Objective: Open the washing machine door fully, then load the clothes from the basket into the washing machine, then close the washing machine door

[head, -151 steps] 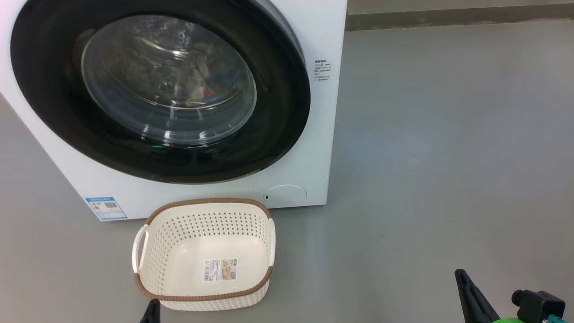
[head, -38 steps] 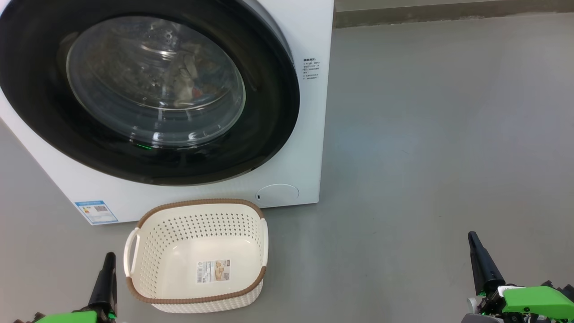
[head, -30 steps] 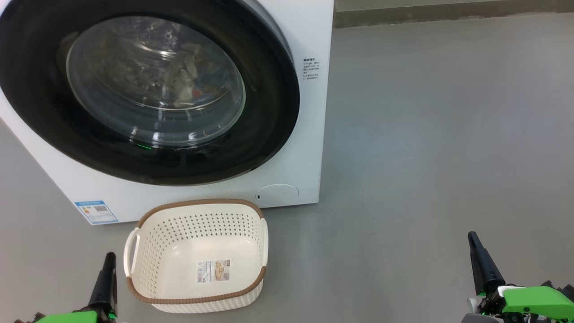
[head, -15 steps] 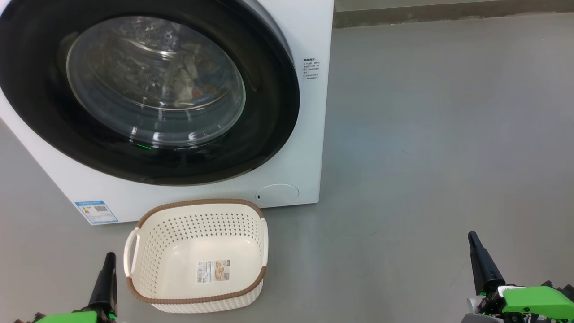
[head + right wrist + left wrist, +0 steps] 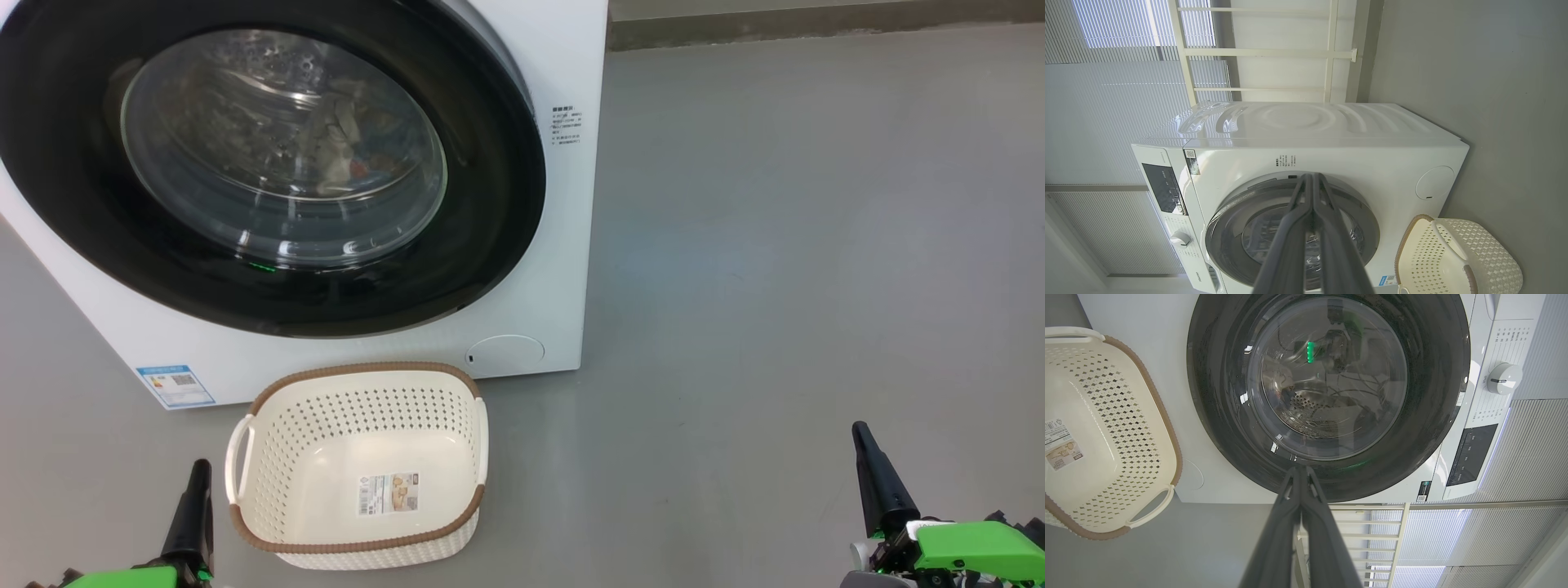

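The washing machine (image 5: 563,269) stands at the upper left, and its door (image 5: 490,245) lies shut flat against the front. Through the glass bowl (image 5: 282,147) some clothes (image 5: 343,151) show inside the drum. On the floor in front sits the basket (image 5: 359,465), holding nothing but a paper label. My left gripper (image 5: 198,467) is shut at the lower left, just left of the basket. My right gripper (image 5: 859,433) is shut at the lower right, far from the machine. Both wrist views show fingers pressed together, the left gripper (image 5: 1300,470) and the right gripper (image 5: 1312,177).
Bare grey floor (image 5: 800,245) stretches to the right of the machine up to a wall base (image 5: 816,28). The left wrist view shows the control panel (image 5: 1470,453) and a dial (image 5: 1502,377). A white railing (image 5: 1269,53) and window blinds stand behind the machine.
Nothing has moved over the last second. Compared with five seconds ago, the camera has shifted and both grippers have come further up into the head view.
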You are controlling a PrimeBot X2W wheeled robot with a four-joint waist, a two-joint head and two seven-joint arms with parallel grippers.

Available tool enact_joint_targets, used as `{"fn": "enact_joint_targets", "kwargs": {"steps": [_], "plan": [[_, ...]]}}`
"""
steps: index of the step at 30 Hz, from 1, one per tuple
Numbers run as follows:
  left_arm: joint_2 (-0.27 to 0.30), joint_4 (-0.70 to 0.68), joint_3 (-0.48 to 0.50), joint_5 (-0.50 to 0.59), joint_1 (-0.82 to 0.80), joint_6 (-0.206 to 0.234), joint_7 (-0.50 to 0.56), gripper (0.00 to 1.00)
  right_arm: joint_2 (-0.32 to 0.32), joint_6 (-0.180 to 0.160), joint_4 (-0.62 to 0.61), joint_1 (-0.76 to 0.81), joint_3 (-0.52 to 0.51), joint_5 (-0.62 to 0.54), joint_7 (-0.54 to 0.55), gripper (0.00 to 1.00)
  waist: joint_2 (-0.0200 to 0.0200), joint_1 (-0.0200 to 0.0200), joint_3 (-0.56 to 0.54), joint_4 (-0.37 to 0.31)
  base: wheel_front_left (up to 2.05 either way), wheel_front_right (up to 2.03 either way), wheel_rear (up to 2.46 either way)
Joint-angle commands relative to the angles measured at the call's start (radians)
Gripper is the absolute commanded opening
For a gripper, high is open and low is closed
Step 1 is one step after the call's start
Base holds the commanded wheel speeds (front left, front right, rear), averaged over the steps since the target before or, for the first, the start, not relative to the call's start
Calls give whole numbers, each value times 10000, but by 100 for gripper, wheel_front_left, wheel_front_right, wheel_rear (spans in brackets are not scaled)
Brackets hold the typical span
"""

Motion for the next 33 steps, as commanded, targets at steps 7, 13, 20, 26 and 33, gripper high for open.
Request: {"fn": "enact_joint_targets", "kwargs": {"steps": [7, 13, 20, 26, 33], "plan": [[152, -188, 328, -35, -393, -115, 35, 0, -120, -11, -245, -405, 228, 41, 79, 0, 0, 0, 0, 0, 0, 0, 0], [152, -188, 327, -35, -393, -115, 35, 0, -120, -11, -245, -405, 228, 41, 79, 0, 0, 0, 0, 0, 0, 0, 0], [152, -188, 327, -35, -393, -115, 35, 0, -120, -11, -245, -405, 228, 41, 79, 0, 0, 0, 0, 0, 0, 0, 0], [152, -188, 326, -36, -393, -115, 34, 0, -120, -11, -245, -405, 228, 41, 79, 0, 0, 0, 0, 0, 0, 0, 0], [152, -188, 326, -36, -393, -115, 34, 0, -120, -11, -245, -405, 228, 42, 78, 0, 0, 0, 0, 0, 0, 0, 0]]}}
